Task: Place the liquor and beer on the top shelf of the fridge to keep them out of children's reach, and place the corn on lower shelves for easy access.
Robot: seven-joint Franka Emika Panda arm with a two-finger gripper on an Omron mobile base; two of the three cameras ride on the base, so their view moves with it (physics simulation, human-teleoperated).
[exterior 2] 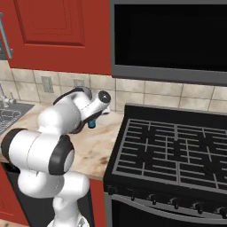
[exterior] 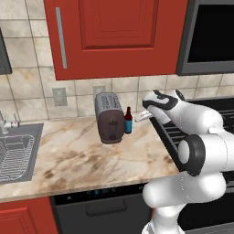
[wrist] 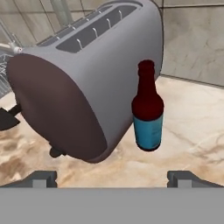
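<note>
- Kitchen: red cabinets (exterior: 114, 32), tiled wall, marble table (exterior: 82, 155); sink (exterior: 16, 153) far left, black stove (exterior 2: 173, 150) right
- Toaster (exterior: 109, 118): grey, dark end panel, standing at the table's far side
- Beer (exterior: 128, 120): upright on the table, just right of the toaster, close beside it
- Gripper (wrist: 113, 177): jaws spread wide, holding nothing, near the beer and short of it

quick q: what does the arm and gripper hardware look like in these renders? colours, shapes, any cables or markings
The arm has glossy white rounded shells, with black rings at the joints. The hand is white with a black band. The gripper has two small dark grey blocky fingertips. No cables or markings show.
</note>
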